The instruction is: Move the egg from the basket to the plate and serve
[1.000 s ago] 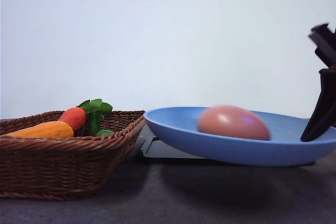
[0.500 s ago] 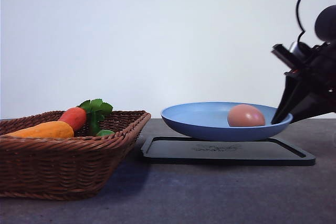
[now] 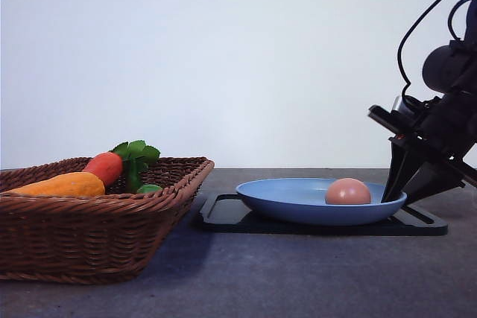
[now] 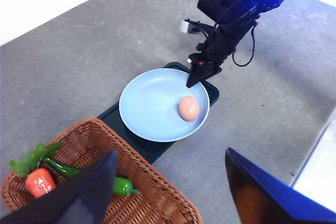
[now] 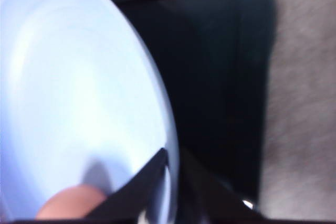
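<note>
The light-blue plate (image 3: pixel 291 202) rests on the black tray (image 3: pixel 231 217), and the brownish-pink egg (image 3: pixel 348 192) lies in its right half. My right gripper (image 3: pixel 395 197) is shut on the plate's right rim. The right wrist view shows its fingers (image 5: pixel 139 190) pinching the rim of the plate (image 5: pixel 68 77), one above and one below, with the egg (image 5: pixel 68 205) just beside them. From the left wrist view, the plate (image 4: pixel 147 103), egg (image 4: pixel 189 107) and right gripper (image 4: pixel 195 80) lie beyond the basket (image 4: pixel 157 203). My left gripper (image 4: pixel 170 156) hangs open high above the basket, holding nothing.
The wicker basket (image 3: pixel 89 221) stands at the front left, holding a carrot (image 3: pixel 104 167) with green leaves, a yellow-orange vegetable (image 3: pixel 63 184) and a green pepper (image 4: pixel 123 186). The tray (image 4: pixel 210 90) juts out past the plate. Grey tabletop surrounds everything, and a white wall is behind.
My right gripper has carried the plate with the egg away from the front camera and lowered it from mid-air onto the black tray. The basket has not moved.
</note>
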### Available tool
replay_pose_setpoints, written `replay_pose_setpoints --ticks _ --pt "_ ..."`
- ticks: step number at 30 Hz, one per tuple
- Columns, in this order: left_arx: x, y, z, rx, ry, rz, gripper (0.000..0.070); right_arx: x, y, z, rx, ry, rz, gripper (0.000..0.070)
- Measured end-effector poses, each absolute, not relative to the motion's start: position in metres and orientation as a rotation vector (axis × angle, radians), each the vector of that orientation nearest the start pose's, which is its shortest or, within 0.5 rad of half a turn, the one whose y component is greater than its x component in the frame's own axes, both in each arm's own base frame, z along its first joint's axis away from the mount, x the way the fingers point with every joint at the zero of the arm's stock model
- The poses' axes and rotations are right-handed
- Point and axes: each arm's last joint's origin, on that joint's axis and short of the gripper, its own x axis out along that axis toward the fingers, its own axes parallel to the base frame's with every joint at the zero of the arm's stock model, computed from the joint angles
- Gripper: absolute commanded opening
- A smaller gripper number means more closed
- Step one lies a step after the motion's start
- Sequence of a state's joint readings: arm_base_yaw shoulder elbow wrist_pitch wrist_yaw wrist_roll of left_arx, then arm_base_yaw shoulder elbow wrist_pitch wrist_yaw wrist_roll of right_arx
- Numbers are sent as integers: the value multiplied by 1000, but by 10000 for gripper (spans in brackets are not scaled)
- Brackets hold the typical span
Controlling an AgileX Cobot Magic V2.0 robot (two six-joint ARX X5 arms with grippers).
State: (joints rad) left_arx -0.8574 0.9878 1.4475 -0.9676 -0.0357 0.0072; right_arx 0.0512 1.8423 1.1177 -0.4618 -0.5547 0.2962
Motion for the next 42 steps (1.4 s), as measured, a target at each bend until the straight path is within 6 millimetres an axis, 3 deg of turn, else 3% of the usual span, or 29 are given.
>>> replay_pose_setpoints --ticks 2,9,12,15,20,31,36,42 --pt "100 -114 439 231 469 -805 426 349 34 156 553 1233 366 254" --pt "102 -116 438 233 476 -804 406 353 29 165 556 1228 349 253" --pt "106 -119 436 248 485 -770 334 352 22 179 557 1212 337 241" --pt "113 -124 433 273 496 -699 227 347 17 207 540 1150 347 160" --pt "134 -131 424 318 534 -549 17 319 16 256 468 1065 383 11" --pt "181 -122 405 273 557 -361 0 241 59 329 40 849 224 0" --pt "194 -106 379 239 550 -271 0 211 75 333 -63 693 181 0" --pt "186 -89 343 183 451 -219 0 182 81 309 -91 509 142 0"
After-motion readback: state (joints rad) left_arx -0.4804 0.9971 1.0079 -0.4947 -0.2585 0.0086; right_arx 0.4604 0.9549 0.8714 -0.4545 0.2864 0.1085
